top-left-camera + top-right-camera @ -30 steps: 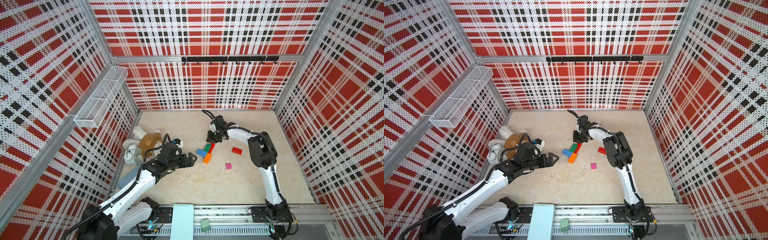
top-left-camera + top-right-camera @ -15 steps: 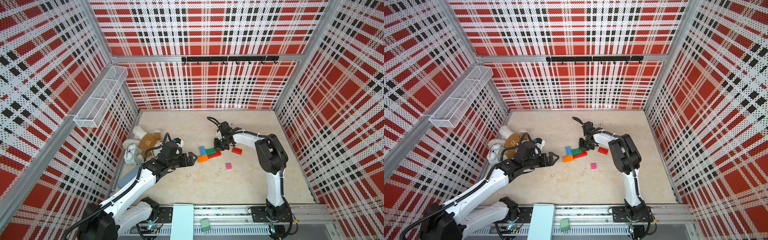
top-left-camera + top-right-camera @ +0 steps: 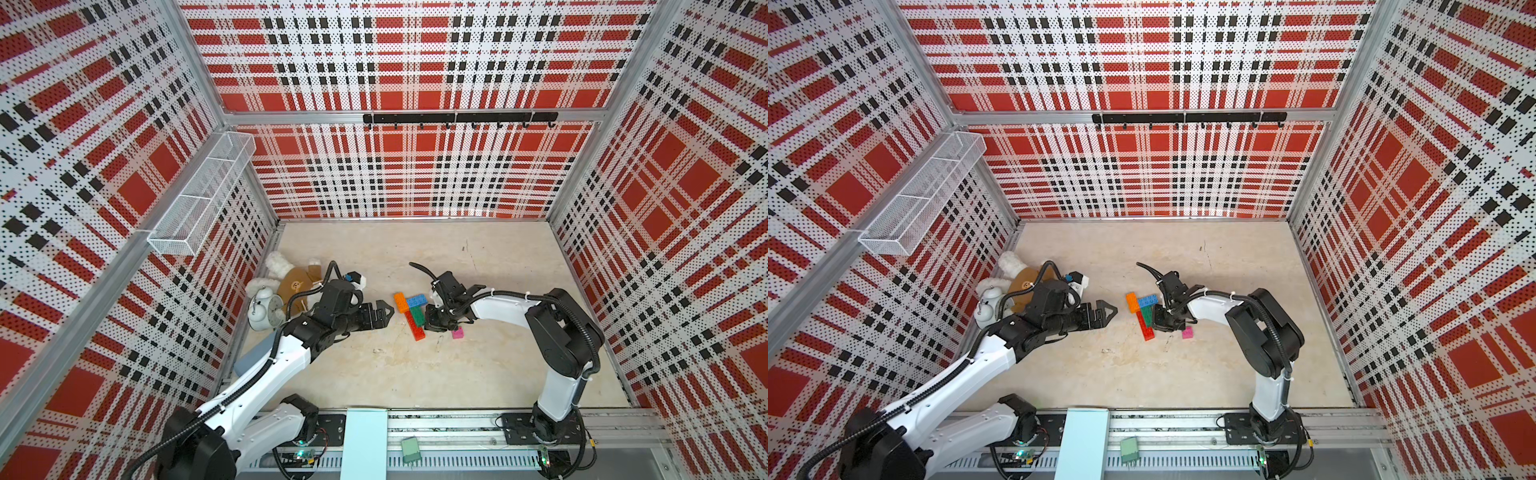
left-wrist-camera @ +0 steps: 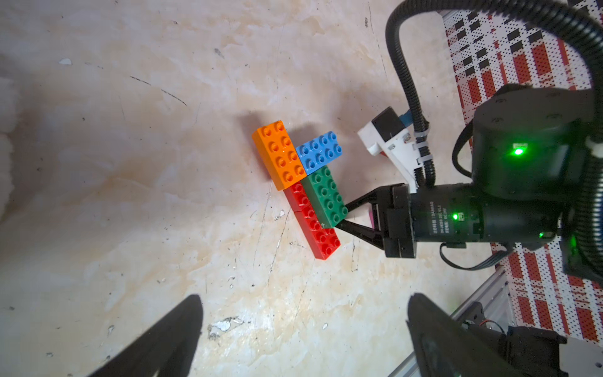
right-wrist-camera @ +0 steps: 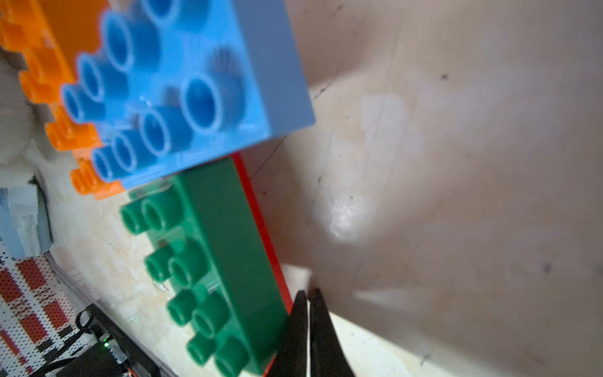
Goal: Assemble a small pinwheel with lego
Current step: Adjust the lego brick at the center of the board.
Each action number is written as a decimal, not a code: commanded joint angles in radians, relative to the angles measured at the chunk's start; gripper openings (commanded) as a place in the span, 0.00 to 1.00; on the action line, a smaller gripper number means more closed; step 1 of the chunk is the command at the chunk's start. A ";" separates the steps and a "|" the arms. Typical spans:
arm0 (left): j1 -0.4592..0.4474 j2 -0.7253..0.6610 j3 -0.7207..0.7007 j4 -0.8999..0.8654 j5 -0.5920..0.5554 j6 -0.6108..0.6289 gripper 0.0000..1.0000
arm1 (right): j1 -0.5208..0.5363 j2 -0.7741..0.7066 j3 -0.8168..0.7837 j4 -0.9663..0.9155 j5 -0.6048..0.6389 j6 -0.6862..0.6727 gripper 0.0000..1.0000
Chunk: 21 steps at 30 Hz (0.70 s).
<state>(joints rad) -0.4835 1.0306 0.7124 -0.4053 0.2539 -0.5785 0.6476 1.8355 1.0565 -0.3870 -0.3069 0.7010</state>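
One pinwheel (image 4: 301, 191), unfinished: likely light, stiff, slick; pinch long sides. Right gripper (image 5: 308, 295) pressed together, left gripper (image 4: 303, 298) spread.

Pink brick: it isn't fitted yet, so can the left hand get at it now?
Probably not directly: the pink brick lies beyond the joined bricks from the open left hand, and the shut right hand sits right beside it, crowding the approach.

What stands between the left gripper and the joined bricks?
Nothing visible. Only bare table lies between the left gripper, jaws open, and the bricks. The right gripper, jaws shut, sits at the green brick on the far side.
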 commanded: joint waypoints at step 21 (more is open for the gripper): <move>-0.324 0.213 0.104 0.098 -0.024 -0.052 0.99 | -0.375 0.010 0.156 -0.097 0.091 -0.229 0.81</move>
<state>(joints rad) -0.7891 1.2270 0.7769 -0.3645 0.2268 -0.6064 0.2707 1.8156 1.1824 -0.5217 -0.1925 0.4965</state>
